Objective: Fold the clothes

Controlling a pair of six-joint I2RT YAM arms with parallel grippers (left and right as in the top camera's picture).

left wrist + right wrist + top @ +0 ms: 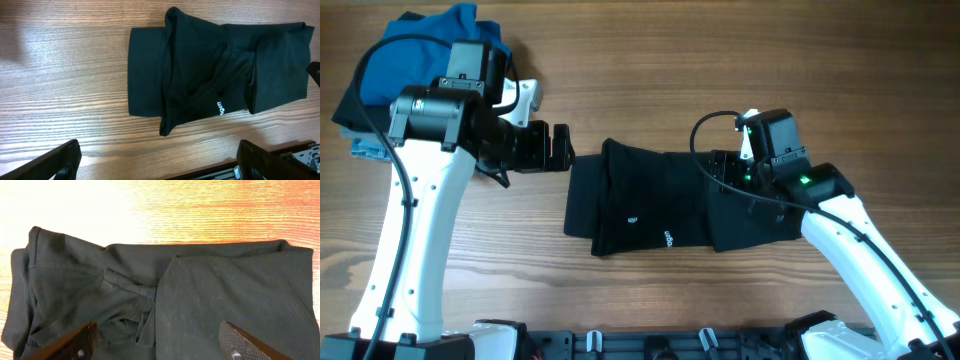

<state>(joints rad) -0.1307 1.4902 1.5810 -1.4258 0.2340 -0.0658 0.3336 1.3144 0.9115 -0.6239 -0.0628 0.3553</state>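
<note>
The black shirt (660, 205) lies folded into a wide strip in the middle of the wooden table, small white logo facing up. It also shows in the left wrist view (210, 75) and fills the right wrist view (150, 290). My left gripper (558, 148) is open and empty, just left of the shirt's left edge; its fingers (157, 162) hover over bare wood. My right gripper (728, 172) is open above the shirt's right part, where one flap lies folded over; its fingers (160, 345) straddle that flap's edge and hold nothing.
A bright blue folded garment (420, 45) lies on a black one, with pale blue-grey cloth beneath, at the table's far left, behind my left arm. The table's front edge with black fixtures (650, 345) runs along the bottom.
</note>
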